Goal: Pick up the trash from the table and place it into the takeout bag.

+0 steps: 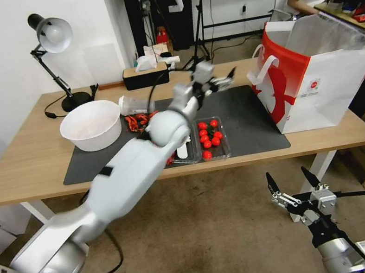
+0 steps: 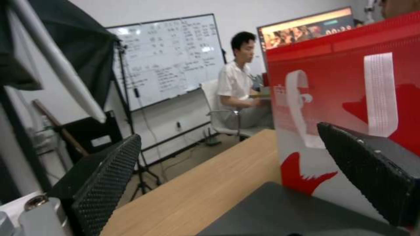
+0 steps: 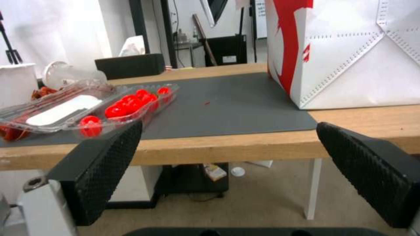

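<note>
Right end effector (image 1: 294,181): lower right of the head view, at about table-top height in front of the counter, fingers spread wide, nothing between them.
Right wrist view: two black textured fingers (image 3: 105,170) apart, looking at the counter's front edge (image 3: 227,147).
Left arm: long blurred diagonal from lower left toward frame centre of the head view.
Left end effector (image 1: 222,80): above the dark mat (image 1: 245,116) at upper centre, short of the takeout bag (image 1: 319,84), fingers parted, released, gripping nothing.
Left wrist view: parted fingers (image 2: 105,183) framing the red side of the bag (image 2: 346,82) with a white loop handle.
Takeout bag: standing upright at the right end of the counter (image 1: 31,158), mouth open, partly on the mat.
Clear plastic cup (image 1: 134,105): lying on its side just right of the white bowl (image 1: 91,124), upper left of centre.
Red scraps (image 1: 137,122): just right of the bowl on the mat, possibly wrappers, too blurred to tell.
Tomato tray (image 1: 211,137): centre of the mat, beside the arm's elbow.
Desk lamp (image 1: 52,37): upper left, at the counter's back edge.
Black tissue box (image 1: 145,74): back edge, centre.
</note>
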Motion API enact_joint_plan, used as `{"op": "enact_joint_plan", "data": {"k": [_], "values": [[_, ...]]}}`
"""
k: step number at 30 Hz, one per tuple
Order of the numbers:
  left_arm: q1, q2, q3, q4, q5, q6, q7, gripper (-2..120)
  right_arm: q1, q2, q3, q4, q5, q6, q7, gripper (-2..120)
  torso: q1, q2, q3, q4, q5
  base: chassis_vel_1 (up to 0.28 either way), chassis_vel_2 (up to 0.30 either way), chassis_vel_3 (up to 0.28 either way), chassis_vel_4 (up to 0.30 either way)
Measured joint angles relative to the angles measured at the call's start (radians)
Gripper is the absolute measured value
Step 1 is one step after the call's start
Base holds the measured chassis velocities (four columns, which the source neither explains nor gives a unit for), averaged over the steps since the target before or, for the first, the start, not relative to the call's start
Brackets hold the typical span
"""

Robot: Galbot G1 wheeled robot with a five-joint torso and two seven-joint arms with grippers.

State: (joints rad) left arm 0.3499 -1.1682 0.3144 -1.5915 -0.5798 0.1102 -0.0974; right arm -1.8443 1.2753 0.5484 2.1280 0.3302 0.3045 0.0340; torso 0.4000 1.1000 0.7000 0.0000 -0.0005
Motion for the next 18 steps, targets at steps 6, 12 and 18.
{"op": "enact_joint_plan", "data": {"k": [6, 12, 18], "values": [[0.264, 0.138, -0.189, -0.227, 0.114, 0.011, 0.028, 100, -0.032, 0.001, 0.003, 0.028, -0.001, 0.005, -0.004, 100, 0.0, 0.0, 0.0, 0.0002, 0.0001, 0.0, 0.0, 0.0, 0.0], [0.433, 0.204, -0.33, -0.335, 0.132, 0.006, 0.043, 100, -0.048, -0.004, 0.003, 0.045, -0.006, 0.012, -0.007, 100, 0.0, 0.0, 0.0, 0.0, 0.0002, 0.0, 0.0, 0.0, 0.0], [0.7, 0.233, -0.514, -0.412, 0.189, -0.037, 0.052, 100, -0.031, -0.027, -0.017, 0.037, -0.009, 0.012, -0.005, 100, 0.0, 0.0, 0.0, -0.0001, 0.0005, 0.0, 0.0, 0.0, 0.0]]}}
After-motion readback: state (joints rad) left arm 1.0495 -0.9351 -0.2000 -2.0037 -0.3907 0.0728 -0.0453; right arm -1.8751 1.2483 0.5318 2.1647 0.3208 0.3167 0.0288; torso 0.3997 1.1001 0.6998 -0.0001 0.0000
